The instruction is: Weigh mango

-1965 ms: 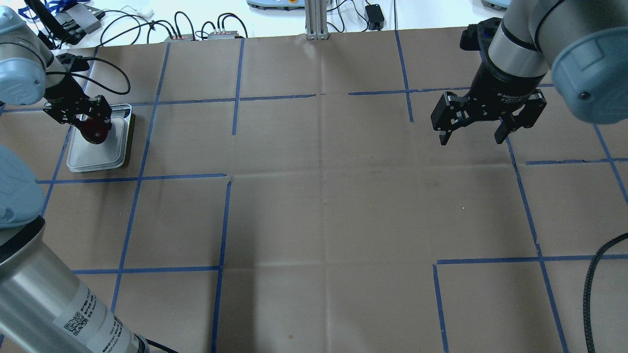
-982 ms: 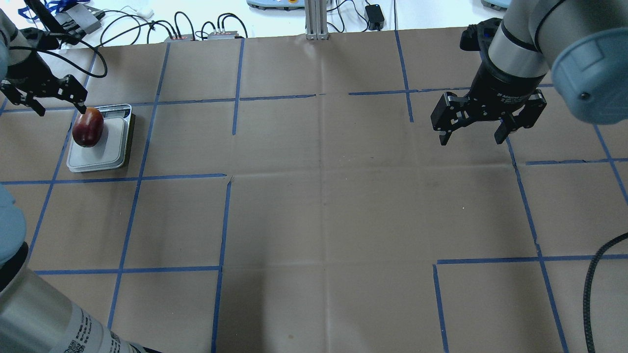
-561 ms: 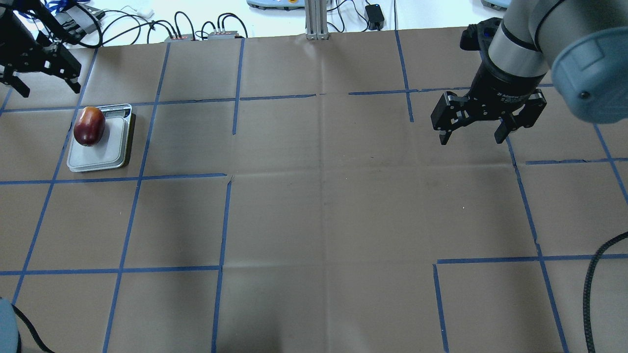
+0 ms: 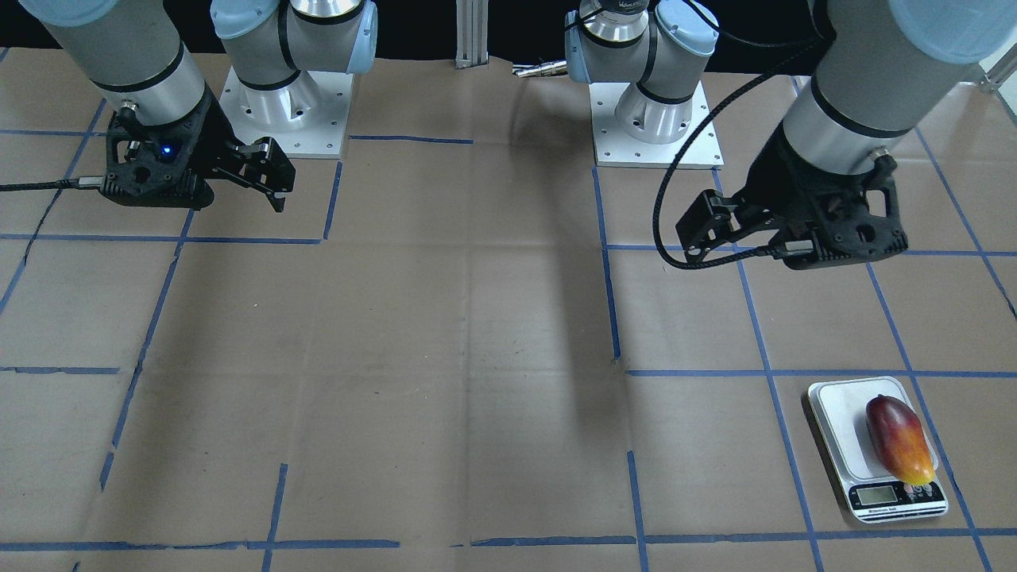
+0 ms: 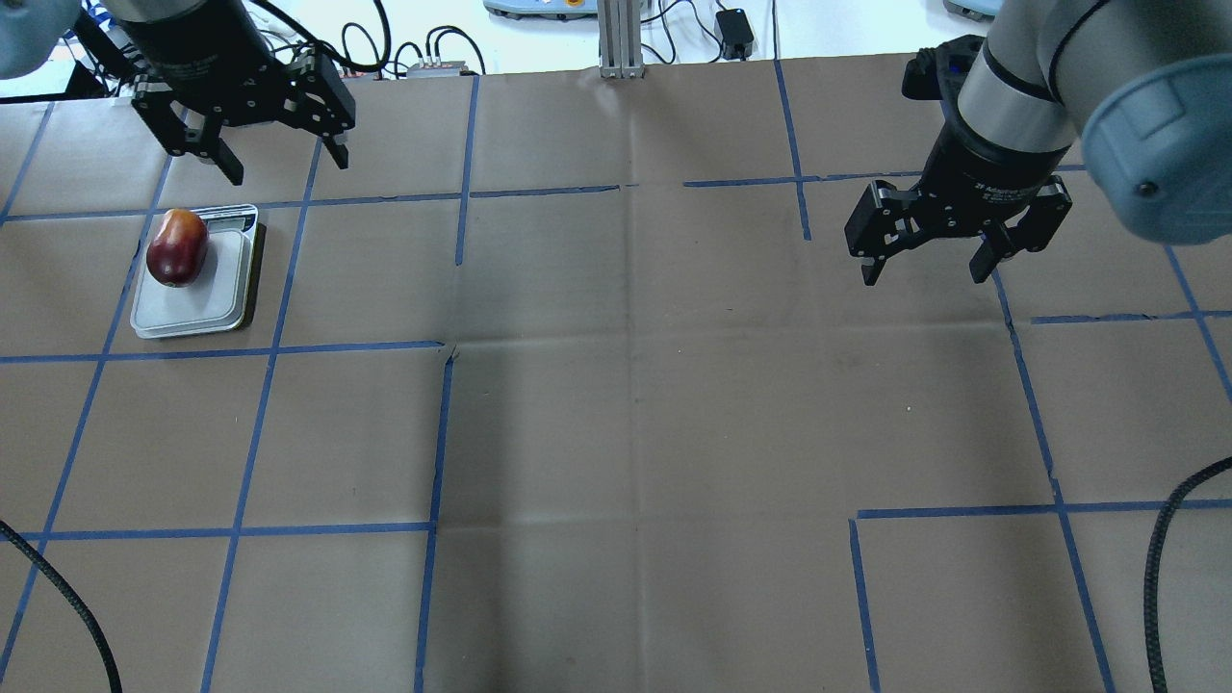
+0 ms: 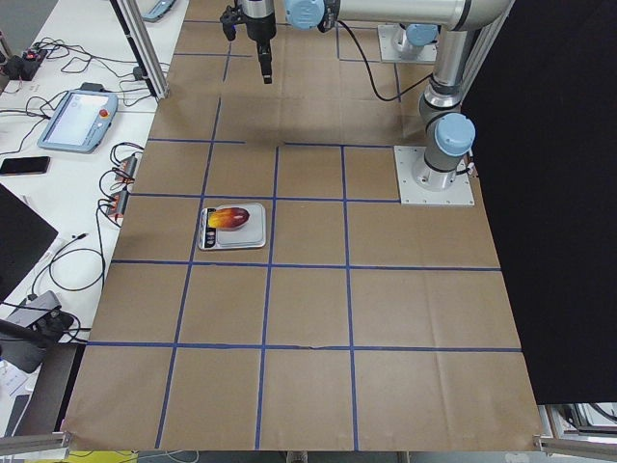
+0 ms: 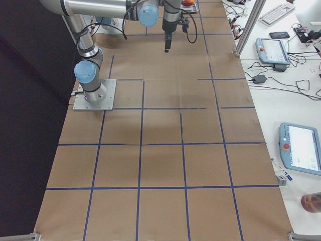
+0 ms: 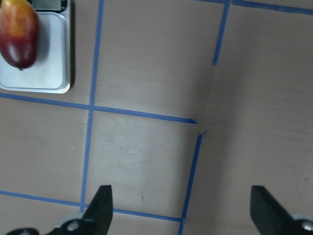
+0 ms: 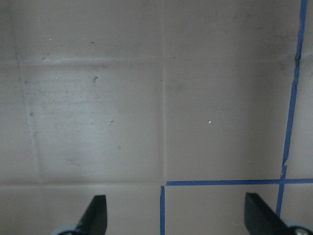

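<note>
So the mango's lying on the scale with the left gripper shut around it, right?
No. The mango is lying on the scale, but the left gripper is open and hangs apart from it, as the overhead exterior view shows.

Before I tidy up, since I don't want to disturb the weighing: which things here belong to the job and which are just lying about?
Job:
mango, lying on the white scale
left gripper, open, clear of the mango

Lying about:
teach pendant
phone
cables
right gripper, open, holding nothing
</note>
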Robot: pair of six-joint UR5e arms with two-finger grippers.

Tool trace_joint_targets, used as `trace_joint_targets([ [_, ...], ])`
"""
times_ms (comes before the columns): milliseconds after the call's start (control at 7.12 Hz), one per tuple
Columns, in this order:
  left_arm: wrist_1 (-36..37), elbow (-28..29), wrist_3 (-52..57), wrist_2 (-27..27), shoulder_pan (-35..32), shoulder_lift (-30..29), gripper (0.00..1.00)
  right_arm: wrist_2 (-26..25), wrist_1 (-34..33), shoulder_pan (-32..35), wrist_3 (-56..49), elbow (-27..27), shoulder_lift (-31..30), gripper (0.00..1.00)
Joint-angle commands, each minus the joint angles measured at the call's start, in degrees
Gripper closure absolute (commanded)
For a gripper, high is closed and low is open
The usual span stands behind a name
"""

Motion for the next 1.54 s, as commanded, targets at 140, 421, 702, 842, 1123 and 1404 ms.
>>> trace_joint_targets([
  [140, -1.44, -3.69, 0.08, -3.41, -0.88, 0.7, 0.01, -0.02, 0.0, 0.0, 0.0, 0.0, 0.0, 0.0],
  [421, 0.14, -9.41, 0.0, -3.41, -0.97, 4.02, 0.01, -0.02, 0.0, 0.0, 0.0, 0.0, 0.0, 0.0],
  [702, 3.28, -10.57, -0.09, -2.54, -1.06, 5.44, 0.01, -0.02, 0.0, 0.0, 0.0, 0.0, 0.0, 0.0],
  [842, 3.75, -10.23, -0.09, -0.18, -1.06, 5.1, 0.01, -0.02, 0.0, 0.0, 0.0, 0.0, 0.0, 0.0],
  [1123, 4.28, -9.87, -0.53, 0.28, -1.06, 4.74, 0.01, -0.02, 0.0, 0.0, 0.0, 0.0, 0.0, 0.0],
  [1404, 4.63, -9.87, -0.45, 0.28, -1.06, 4.83, 0.01, -0.02, 0.0, 0.0, 0.0, 0.0, 0.0, 0.0],
])
